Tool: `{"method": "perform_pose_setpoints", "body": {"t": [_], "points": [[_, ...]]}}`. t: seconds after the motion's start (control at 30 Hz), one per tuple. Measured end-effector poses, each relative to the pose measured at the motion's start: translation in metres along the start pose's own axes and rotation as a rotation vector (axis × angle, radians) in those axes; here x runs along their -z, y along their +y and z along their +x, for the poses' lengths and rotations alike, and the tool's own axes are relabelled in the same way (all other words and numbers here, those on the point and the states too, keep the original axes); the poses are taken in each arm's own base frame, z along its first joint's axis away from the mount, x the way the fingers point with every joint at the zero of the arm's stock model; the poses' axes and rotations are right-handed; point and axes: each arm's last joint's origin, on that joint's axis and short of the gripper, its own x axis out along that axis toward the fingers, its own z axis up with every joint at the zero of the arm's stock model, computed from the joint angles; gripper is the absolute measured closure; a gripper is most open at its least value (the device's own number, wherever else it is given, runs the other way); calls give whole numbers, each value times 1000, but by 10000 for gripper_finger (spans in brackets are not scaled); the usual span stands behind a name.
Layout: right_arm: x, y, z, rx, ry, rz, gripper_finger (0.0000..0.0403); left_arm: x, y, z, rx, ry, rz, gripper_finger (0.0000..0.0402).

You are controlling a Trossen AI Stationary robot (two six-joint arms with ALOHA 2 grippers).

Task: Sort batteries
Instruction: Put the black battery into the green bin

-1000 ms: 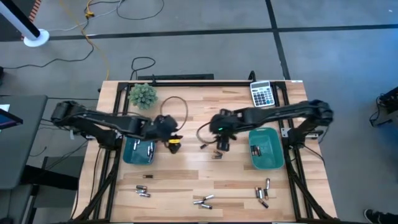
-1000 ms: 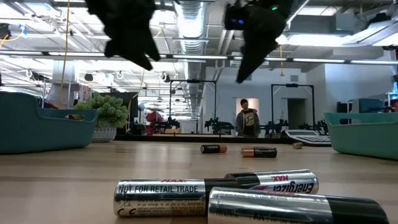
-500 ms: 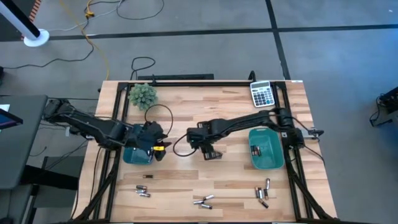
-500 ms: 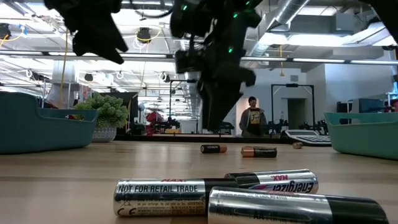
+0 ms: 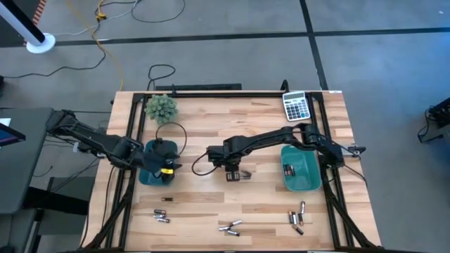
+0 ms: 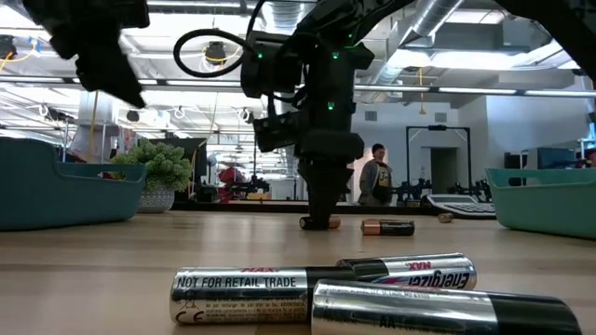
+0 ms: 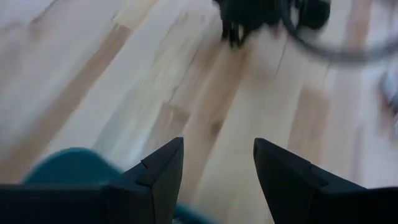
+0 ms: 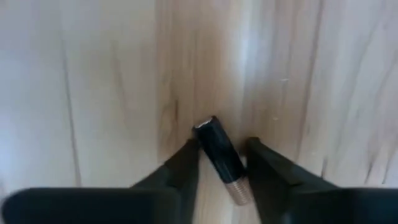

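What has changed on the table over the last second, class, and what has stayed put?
The right gripper moved left across the table and came down over a dark battery, its fingers now on either side of it. The left gripper drew back over the left teal bin. The loose batteries near the front edge, calculator and plant stayed put.

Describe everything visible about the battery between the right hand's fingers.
The battery is a small cylinder, dark over most of its length with a coppery band at one end. It lies flat on the pale wooden table, mid-table in the overhead view. The right hand brackets it, a finger close on each side; actual contact cannot be confirmed.
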Motion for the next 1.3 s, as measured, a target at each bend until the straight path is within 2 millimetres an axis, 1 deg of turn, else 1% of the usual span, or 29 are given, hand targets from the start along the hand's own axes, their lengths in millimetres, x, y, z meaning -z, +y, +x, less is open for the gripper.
{"method": "perform_pose_setpoints", "body": {"t": [0.1, 0.17, 0.23, 0.33, 0.37, 0.4, 0.5, 0.53, 0.6, 0.67, 0.73, 0.8, 0.93, 1.03, 1.1, 1.2, 1.3], "points": [[0, 2, 0, 7, -5, 27, 344, 3, 2, 1, -20, 37, 166, 212], [0, 2, -5, 6, -14, 65, 379, 3, 2, 1, -18, 36, 205, 212], [0, 2, -14, 5, -32, 84, 389, 2, 1, 0, -17, 37, 222, 212], [3, 2, -35, 14, -75, 115, 387, -5, 0, -7, -12, 28, 265, 212], [4, 2, -45, 29, -90, 127, 387, -7, 0, -9, -15, 35, 278, 212], [6, 3, -59, 52, -116, 137, 388, -10, 0, -12, -19, 36, 283, 212], [17, 4, -113, 97, -232, 175, 390, -19, -2, -20, -33, 24, 281, 212], [24, 4, -126, 110, -261, 188, 390, -21, -2, -23, -36, 23, 281, 212], [41, 6, -147, 132, -298, 211, 391, -26, -4, -25, -30, 14, 277, 212], [62, 11, -162, 150, -335, 241, 391, -31, -9, -25, -11, 26, 290, 212], [90, 16, -180, 168, -397, 296, 392, -35, -18, -21, -7, 43, 307, 212], [122, 20, -189, 159, -424, 372, 392, -38, -28, -14, -12, 68, 340, 212], [176, 29, -190, 94, -447, 557, 392, -46, -49, 0, -39, 133, 389, 212], [213, 30, -197, 58, -457, 725, 392, -54, -62, 8, -66, 176, 356, 212], [234, 30, -195, 71, -397, 814, 392, -60, -70, 13, -72, 197, 306, 212], [258, 30, -191, 125, -296, 917, 392, -68, -84, 20, -95, 235, 239, 212], [275, 30, -185, 155, -237, 942, 392, -71, -99, 28, -124, 315, 194, 212]]}}
